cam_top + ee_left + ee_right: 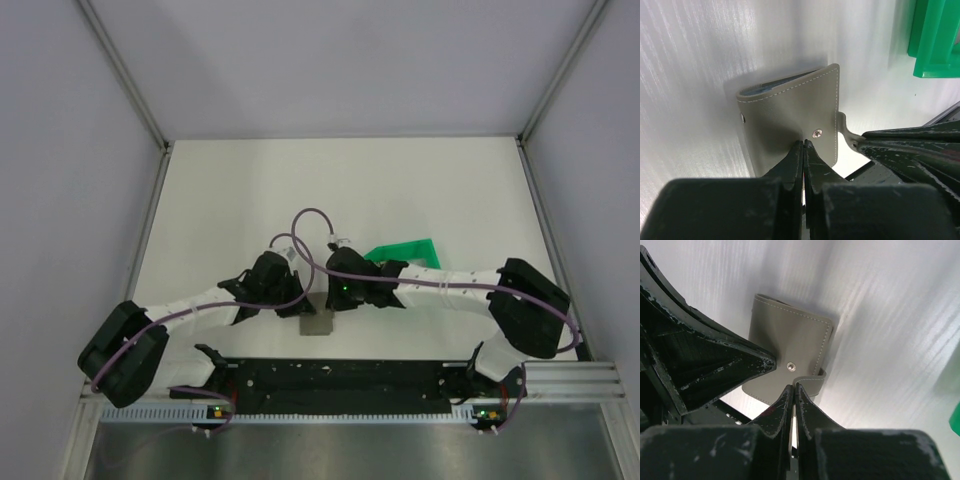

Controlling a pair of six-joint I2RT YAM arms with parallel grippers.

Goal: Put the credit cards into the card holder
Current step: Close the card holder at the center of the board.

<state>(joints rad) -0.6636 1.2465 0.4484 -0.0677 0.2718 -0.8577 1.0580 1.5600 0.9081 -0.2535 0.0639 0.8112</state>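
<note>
The card holder [785, 120] is a grey stitched sleeve with a snap stud, lying folded on the table near the front middle [318, 324]. My left gripper [803, 143] is shut, and its tips rest against the holder's face just beside the stud. My right gripper [793, 386] is shut on the holder's small strap tab [814, 378], which curls off the holder's edge. Both grippers meet over the holder in the top view, left [298, 300] and right [326, 298]. No credit cards show in any view.
A bright green open plastic frame [405, 252] lies just behind the right arm, and shows at the upper right of the left wrist view [935, 40]. The black rail [330, 378] at the arms' bases runs along the table's near edge, close to the holder.
</note>
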